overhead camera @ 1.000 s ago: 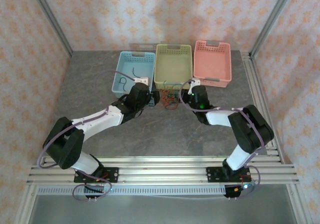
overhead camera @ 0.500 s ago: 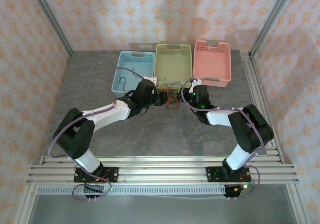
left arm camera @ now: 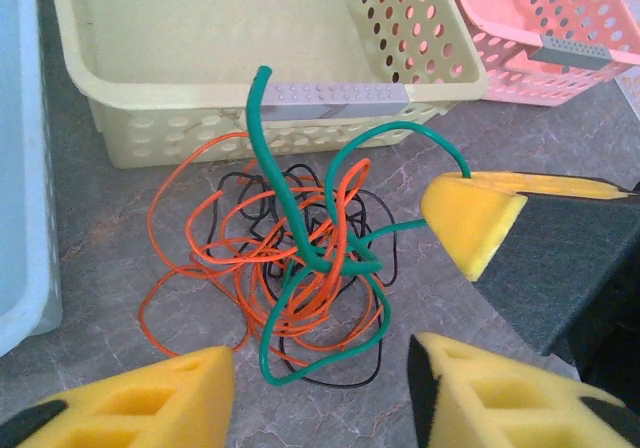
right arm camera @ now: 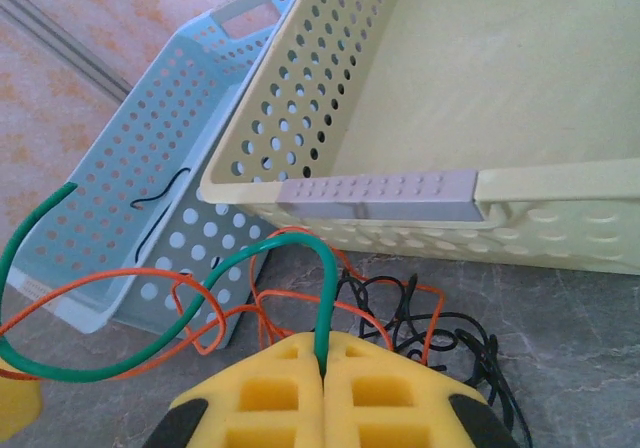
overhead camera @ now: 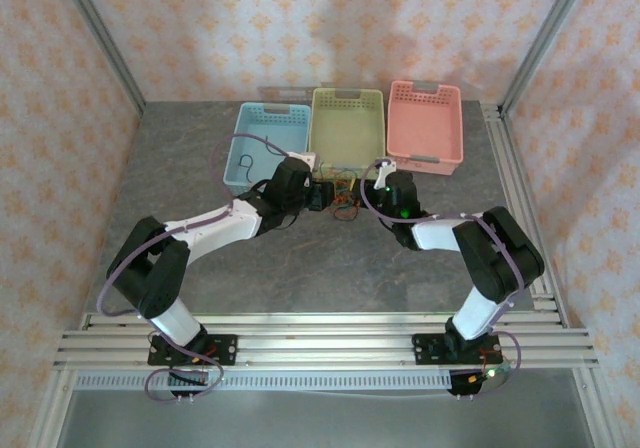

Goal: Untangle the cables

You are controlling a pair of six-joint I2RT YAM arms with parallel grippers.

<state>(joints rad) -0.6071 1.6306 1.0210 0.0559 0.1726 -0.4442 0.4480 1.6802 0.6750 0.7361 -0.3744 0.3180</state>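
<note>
The cables (left arm camera: 300,258) lie as one tangle of orange, green and black wires on the grey table, just in front of the yellow-green basket (left arm camera: 330,96). In the top view the cables (overhead camera: 342,196) sit between both grippers. My left gripper (left arm camera: 315,398) hovers just short of the tangle, open, with nothing between its yellow pads (left arm camera: 140,403). My right gripper (right arm camera: 322,368) is shut on a green cable (right arm camera: 250,263), which loops up out of its pads and away to the left. Its pad (left arm camera: 470,218) also shows in the left wrist view, to the right of the tangle.
Three baskets stand in a row behind the tangle: blue (overhead camera: 262,118), yellow-green (overhead camera: 347,96) and pink (overhead camera: 425,90). Two black cables lie inside the blue basket (right arm camera: 120,178). Aluminium frame rails (overhead camera: 520,198) run along the table's right side.
The left arm has swung right, bringing its gripper up to the tangle, and its jaws have narrowed a little. The right gripper stays shut and has shifted slightly left.
</note>
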